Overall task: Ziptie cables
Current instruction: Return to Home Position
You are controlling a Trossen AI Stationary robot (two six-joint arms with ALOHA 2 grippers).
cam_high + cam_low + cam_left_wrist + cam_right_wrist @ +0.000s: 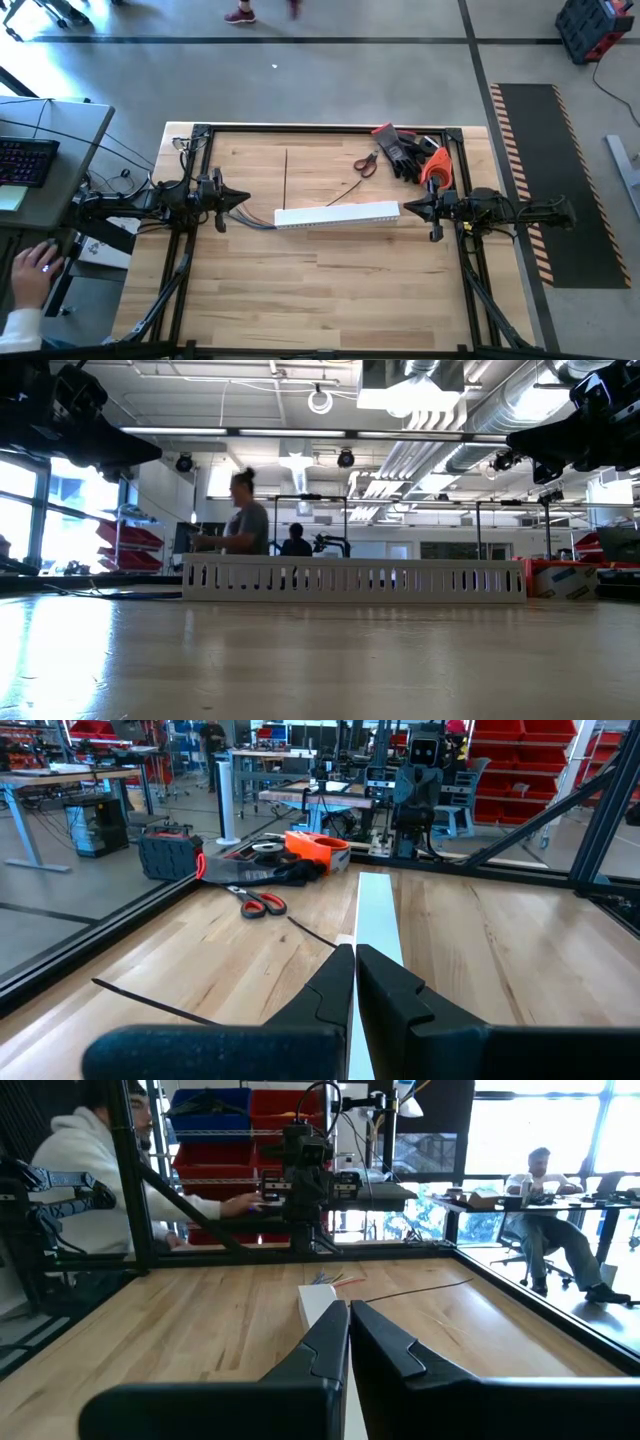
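We judge the cables [256, 218] light and floppy, best pinched where they leave the duct [338, 214]. Left gripper [243, 200] and right gripper [404, 208] have jaws together.

The room has a grey floor [300, 80], red storage bins [520, 770], ceiling ducts [470, 420], bright windows [540, 1120].

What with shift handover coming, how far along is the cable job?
Not done yet: the cables lie in the white duct, lid on, their ends poking out by the left gripper. In hand: nothing; it and the right gripper sit shut at either end, clear of the duct. Left: no ziptie shows around them.
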